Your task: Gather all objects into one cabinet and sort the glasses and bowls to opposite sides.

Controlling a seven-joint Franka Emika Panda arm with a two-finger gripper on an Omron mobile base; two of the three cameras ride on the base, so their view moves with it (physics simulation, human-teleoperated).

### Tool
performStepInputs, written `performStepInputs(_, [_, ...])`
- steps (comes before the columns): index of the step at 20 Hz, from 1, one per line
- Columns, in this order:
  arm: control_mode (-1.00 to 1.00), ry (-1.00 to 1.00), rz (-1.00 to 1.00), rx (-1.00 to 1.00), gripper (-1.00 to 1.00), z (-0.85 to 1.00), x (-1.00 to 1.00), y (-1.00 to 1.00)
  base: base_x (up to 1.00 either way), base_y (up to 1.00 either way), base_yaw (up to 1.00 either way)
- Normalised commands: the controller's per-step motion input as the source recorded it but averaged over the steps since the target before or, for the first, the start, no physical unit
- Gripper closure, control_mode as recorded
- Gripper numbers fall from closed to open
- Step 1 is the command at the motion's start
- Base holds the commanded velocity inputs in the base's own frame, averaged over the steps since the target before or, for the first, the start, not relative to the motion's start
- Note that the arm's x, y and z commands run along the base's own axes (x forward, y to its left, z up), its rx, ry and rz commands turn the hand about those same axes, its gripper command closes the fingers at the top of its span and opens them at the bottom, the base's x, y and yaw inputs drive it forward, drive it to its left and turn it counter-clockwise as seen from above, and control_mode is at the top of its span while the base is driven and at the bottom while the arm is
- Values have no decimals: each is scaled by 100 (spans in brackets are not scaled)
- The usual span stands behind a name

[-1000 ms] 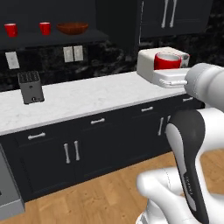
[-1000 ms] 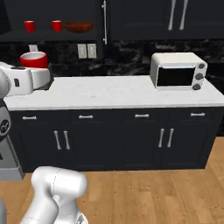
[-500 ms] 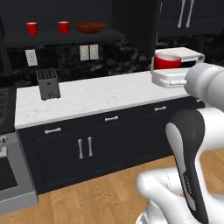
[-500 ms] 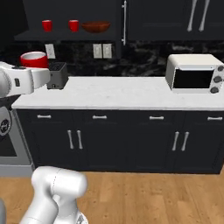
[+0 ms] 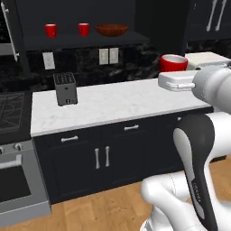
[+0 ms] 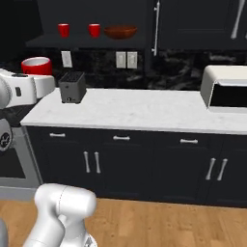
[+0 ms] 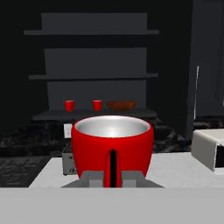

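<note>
Claw clenched on red cup, carried upright above worktop. Base has turned left: open cabinet shelf with two cups and bowl now nearer centre. Placement comes next.

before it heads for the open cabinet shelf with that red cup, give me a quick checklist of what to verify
1. Grip: gripper shut on the held red cup - ok.
2. Cup upright, rim level - ok.
3. Cabinet door swung open, shelf exposed - ok.
4. Sorting so far: two red cups on the left, bowl to their right - ok.
5. Free shelf room on the cup side - cannot tell.
6. Toaster stands below the shelf, near the path - cannot tell if it clears.
</note>
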Motion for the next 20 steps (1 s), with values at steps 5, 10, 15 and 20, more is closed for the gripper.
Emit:
performStepInputs(5, [100,0,0,0,100,0,0,0,86,45,0])
performStepInputs(10, [100,0,0,0,100,0,0,0,63,37,3])
performStepInputs(15, [100,0,0,0,100,0,0,0,45,18,12])
performStepInputs(20, [100,0,0,0,100,0,0,0,32,33,16])
